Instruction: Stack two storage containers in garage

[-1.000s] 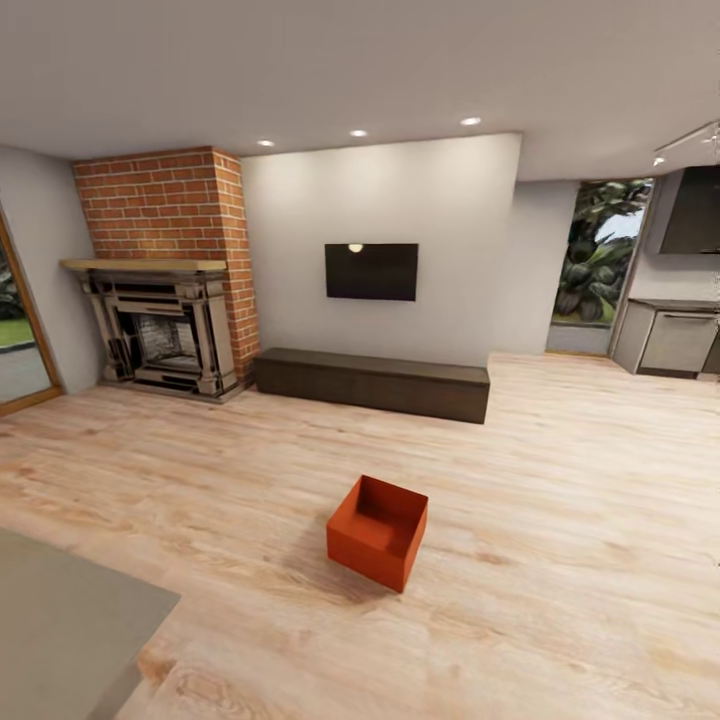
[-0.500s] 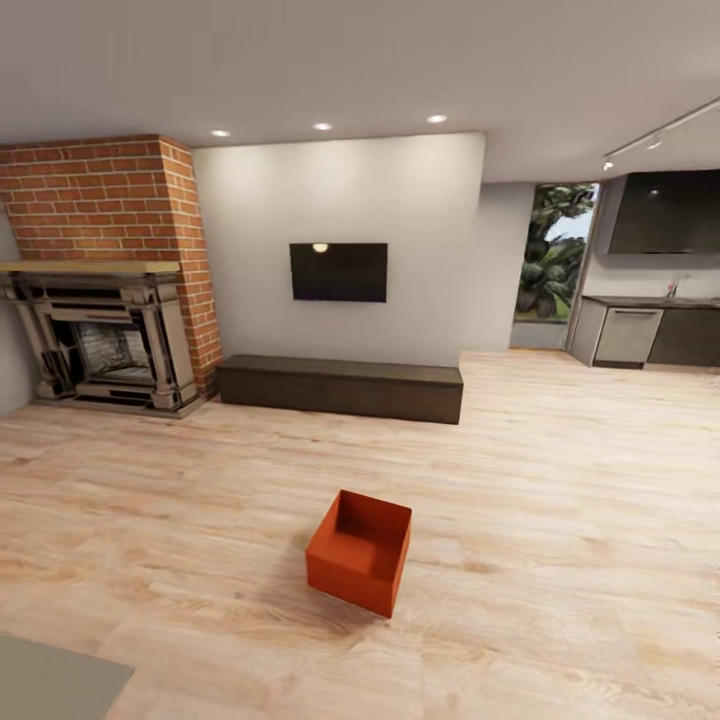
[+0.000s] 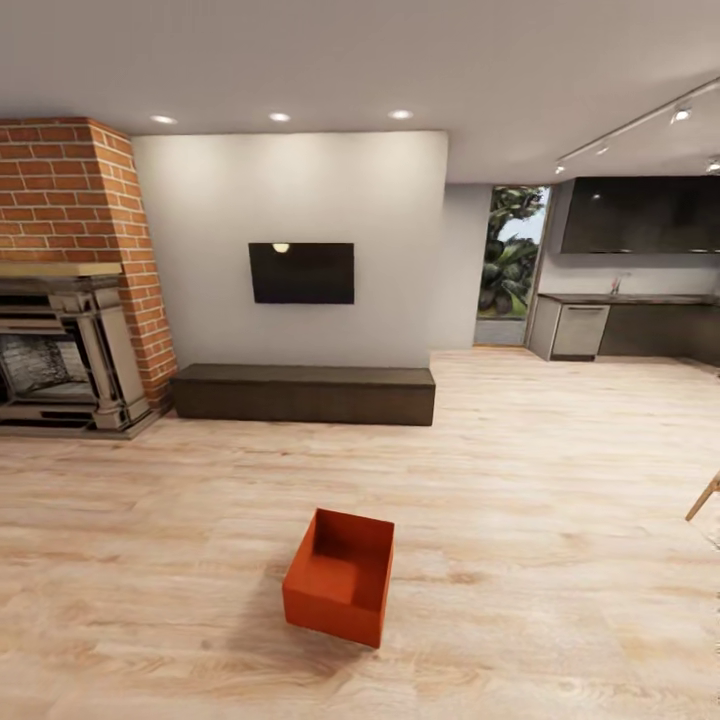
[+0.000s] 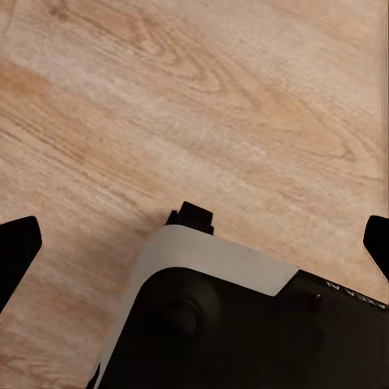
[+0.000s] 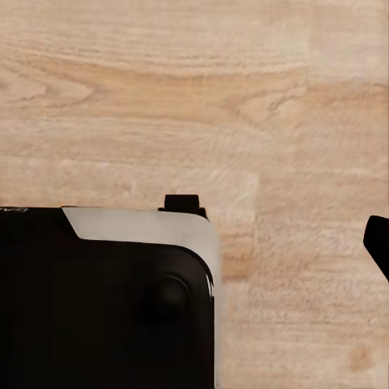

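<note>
One storage container, an orange-red open-top bin, stands empty on the pale wood-plank floor of the living room, in the lower middle of the head view. In the left wrist view my left gripper hangs open over the planks, with its black fingertips far apart at the frame's edges and nothing between them. My right gripper also hangs over the planks. One black fingertip shows at the frame's edge, in the same wide stance. Neither gripper is near the container.
A brick fireplace stands at the far left, with a black wall TV over a long low dark cabinet. The kitchen lies at the back right. A wooden furniture leg pokes in at the right edge. My dark base lies under both wrists.
The head camera has swung to the right, so the whole room slides left. The grey surface at the lower left has left the view. The container stays put on the floor.
</note>
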Robot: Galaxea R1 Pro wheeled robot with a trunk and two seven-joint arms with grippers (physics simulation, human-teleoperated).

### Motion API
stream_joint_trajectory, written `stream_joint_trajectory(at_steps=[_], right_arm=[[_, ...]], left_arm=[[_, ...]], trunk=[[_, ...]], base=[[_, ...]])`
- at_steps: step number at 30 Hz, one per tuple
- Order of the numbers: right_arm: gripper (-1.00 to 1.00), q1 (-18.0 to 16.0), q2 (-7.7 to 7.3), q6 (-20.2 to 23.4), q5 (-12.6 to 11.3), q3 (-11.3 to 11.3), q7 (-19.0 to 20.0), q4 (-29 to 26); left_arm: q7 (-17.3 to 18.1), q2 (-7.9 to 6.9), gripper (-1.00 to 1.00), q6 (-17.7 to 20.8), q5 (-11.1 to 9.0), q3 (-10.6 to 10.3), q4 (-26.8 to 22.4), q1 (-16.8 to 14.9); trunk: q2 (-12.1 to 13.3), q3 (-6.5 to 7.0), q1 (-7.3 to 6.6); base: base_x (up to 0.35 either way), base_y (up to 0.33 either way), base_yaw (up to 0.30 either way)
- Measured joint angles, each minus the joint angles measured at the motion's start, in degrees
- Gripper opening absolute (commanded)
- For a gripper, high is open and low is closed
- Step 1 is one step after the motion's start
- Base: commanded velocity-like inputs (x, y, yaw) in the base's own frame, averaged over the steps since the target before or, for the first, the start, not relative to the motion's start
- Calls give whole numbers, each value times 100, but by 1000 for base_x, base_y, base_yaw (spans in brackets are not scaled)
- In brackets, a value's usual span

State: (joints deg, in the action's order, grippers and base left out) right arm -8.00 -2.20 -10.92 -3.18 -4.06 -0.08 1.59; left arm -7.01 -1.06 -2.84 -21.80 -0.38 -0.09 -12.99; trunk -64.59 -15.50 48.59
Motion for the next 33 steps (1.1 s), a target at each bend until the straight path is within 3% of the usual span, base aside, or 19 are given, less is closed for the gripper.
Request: stream_joint_trajectory(at_steps=[33], right_arm=[[100,0,-26,7,-8,-8,0,0]], left_arm=[[0,5,100,-45,0,0,-1,0]], trunk=[[0,0,1]], base=[[299,178,-231]])
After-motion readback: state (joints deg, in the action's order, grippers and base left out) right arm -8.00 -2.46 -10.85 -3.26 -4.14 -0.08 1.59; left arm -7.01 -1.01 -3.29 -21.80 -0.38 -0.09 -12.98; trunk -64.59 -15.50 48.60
